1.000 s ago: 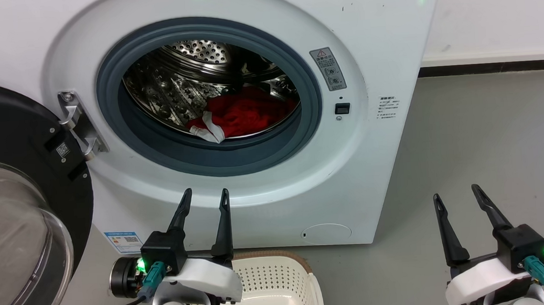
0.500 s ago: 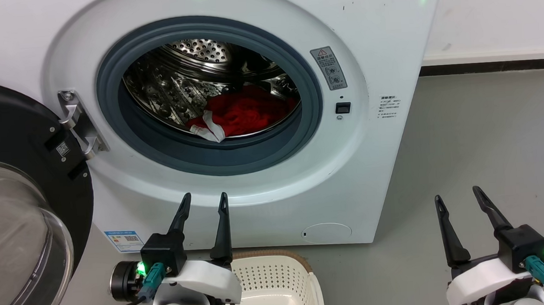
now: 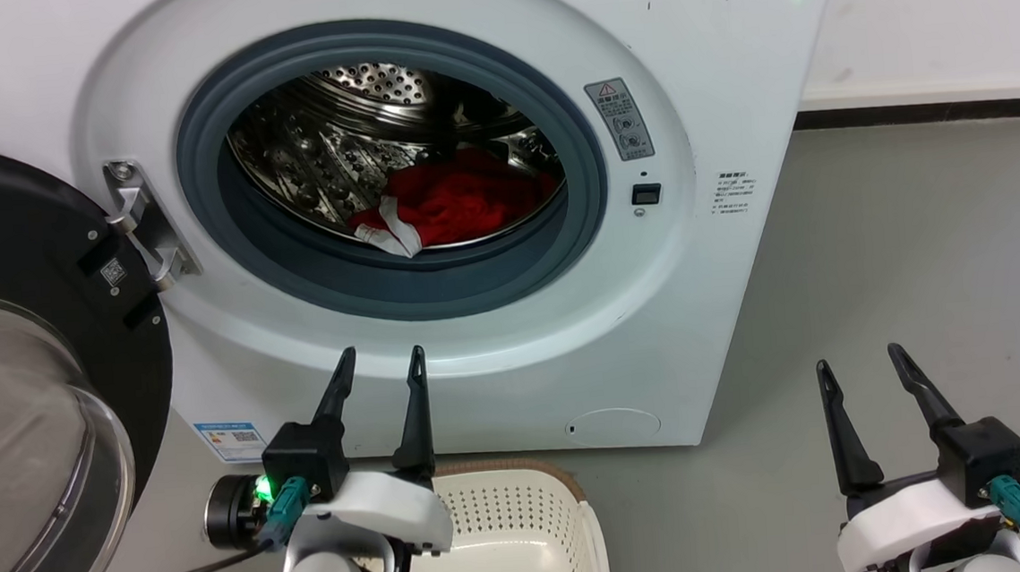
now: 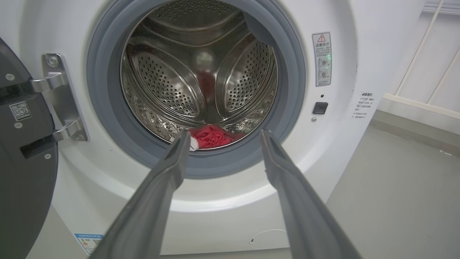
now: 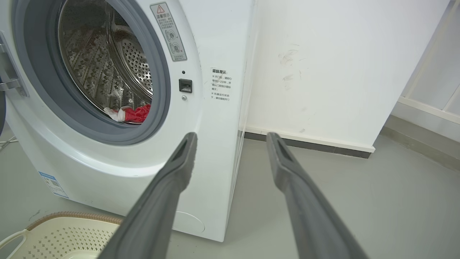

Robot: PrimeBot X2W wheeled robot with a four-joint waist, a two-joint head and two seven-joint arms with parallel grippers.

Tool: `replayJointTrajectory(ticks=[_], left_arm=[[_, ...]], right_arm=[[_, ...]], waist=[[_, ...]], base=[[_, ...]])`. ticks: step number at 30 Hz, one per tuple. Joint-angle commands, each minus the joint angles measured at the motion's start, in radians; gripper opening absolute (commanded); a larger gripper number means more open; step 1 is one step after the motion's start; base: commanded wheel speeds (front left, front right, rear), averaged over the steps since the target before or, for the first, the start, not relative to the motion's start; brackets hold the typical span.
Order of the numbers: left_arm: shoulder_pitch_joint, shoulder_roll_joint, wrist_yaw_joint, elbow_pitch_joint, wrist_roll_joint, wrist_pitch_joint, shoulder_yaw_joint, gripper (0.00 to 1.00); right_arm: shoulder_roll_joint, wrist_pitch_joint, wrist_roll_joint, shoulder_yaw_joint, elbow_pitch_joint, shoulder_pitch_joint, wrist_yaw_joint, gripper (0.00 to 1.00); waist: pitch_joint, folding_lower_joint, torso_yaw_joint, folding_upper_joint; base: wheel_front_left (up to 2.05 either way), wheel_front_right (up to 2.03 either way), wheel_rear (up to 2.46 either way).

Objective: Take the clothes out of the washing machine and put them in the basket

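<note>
Edging nearer, the camera has shifted slightly, and nothing is grasped yet. The left tool (image 3: 382,353) and right tool (image 3: 858,356) are spread, empty. The clothes (image 3: 455,207) lie at the drum's front edge inside the washing machine (image 3: 710,66). The basket (image 3: 499,515) waits on the floor.

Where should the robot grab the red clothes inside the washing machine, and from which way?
Probably the raised, crumpled middle of the clothes, where the folds give something to pinch. Come straight in from the front of the washing machine, over the grey gasket, angling down, since the heap lies low on the drum floor. The left gripper, open, faces that opening.
</note>
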State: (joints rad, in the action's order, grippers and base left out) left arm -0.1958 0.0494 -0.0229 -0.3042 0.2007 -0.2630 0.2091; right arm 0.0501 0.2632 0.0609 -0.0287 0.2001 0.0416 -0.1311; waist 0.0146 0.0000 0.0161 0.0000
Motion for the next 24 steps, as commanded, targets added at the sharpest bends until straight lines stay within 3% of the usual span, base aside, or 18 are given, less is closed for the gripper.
replayJointTrajectory(ticks=[1,12,24], left_arm=[[-0.022,0.002,-0.004,-0.002,0.005,-0.003,-0.002,1.00],[-0.182,0.001,-0.020,-0.041,-0.021,-0.003,-0.035,1.00],[-0.442,0.032,0.003,-0.219,-0.081,-0.003,-0.112,1.00]], right_arm=[[0.000,0.002,-0.004,0.001,-0.008,0.018,0.001,1.00],[0.000,0.002,-0.006,0.021,-0.063,0.081,0.001,1.00],[0.000,0.002,-0.029,0.062,-0.090,0.168,0.001,1.00]], waist=[[0.014,0.0000,-0.002,0.0000],[0.160,0.0000,-0.032,0.0000],[0.336,0.0000,-0.104,0.0000]], base=[[0.00,0.00,0.00],[0.00,0.00,0.00],[0.00,0.00,0.00]])
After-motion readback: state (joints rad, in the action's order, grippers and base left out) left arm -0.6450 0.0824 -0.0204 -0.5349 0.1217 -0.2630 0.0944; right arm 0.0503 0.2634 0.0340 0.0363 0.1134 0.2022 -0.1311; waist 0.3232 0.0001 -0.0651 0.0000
